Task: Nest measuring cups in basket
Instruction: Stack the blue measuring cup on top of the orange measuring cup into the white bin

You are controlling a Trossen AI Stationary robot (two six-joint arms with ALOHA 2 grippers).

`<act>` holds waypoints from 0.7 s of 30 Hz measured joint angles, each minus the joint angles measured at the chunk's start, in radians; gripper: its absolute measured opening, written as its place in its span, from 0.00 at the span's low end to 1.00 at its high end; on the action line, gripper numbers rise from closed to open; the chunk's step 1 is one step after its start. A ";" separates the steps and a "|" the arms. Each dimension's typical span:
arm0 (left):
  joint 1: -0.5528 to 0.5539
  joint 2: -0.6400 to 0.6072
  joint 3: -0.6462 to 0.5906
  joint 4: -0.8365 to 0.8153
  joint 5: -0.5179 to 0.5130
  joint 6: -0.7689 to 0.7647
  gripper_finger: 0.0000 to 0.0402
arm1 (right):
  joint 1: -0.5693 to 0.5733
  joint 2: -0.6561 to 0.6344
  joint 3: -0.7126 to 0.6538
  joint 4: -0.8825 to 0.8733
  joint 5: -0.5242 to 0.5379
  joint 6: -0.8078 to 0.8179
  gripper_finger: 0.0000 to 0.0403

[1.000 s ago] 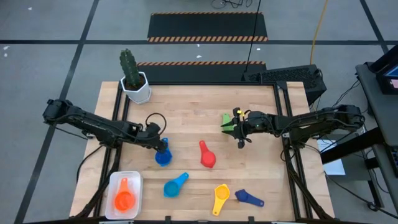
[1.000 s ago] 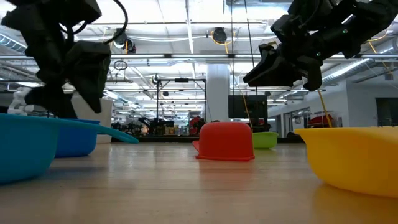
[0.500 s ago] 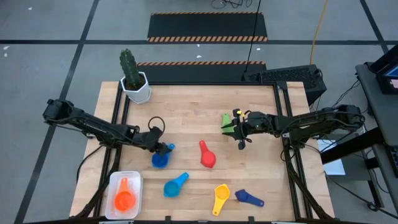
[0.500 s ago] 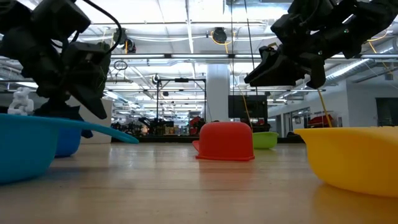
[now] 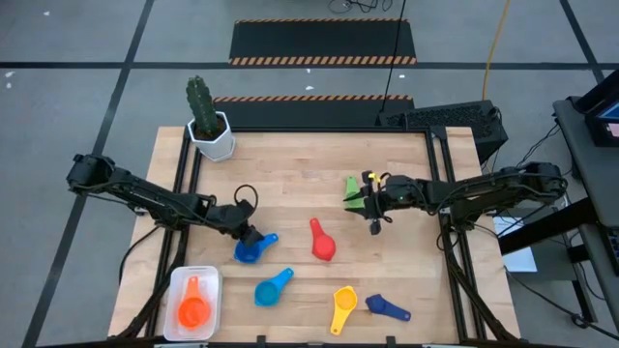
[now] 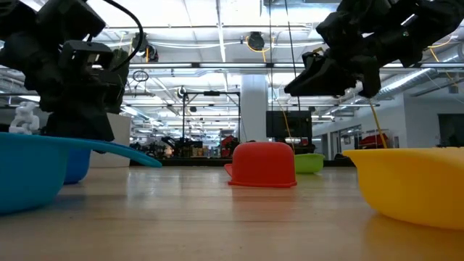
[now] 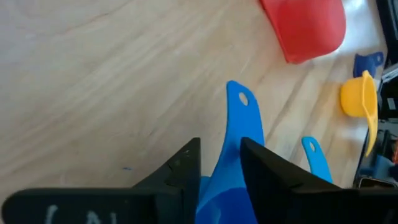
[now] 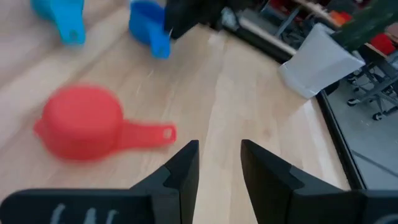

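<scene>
Wood planks of the table (image 5: 290, 164) carry the whole job, and on them our left gripper (image 5: 249, 236) has just dropped from above the royal blue measuring cup (image 5: 250, 249) and drawn its wide-open fingers in around it; the left wrist view shows both fingers (image 7: 180, 171) flanking the base of the cup's handle, narrowed to a slim gap, though we cannot tell whether they press it yet. The cup has slid a little toward the front edge and its handle now points to the right. We judge this as the grasp beginning, with the lift and carry to come. Nearby lie a light blue cup (image 5: 272, 287) and the red cup (image 5: 322, 242); the white basket (image 5: 178, 278), front left, holds only the orange cup (image 5: 192, 309). Our right gripper (image 5: 368, 193) waits partly open over the green cup (image 5: 354, 190), unmoved.
</scene>
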 joint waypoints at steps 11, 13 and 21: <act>0.000 -0.022 0.000 0.102 0.004 0.096 0.23 | 0.120 0.157 0.084 0.205 -0.023 0.103 0.28; 0.000 -0.036 0.000 0.098 0.007 0.107 0.23 | 0.152 0.234 0.148 0.204 -0.019 0.102 0.28; -0.021 -0.153 0.000 0.036 0.030 0.125 0.23 | 0.235 0.547 0.441 0.115 0.073 0.025 0.28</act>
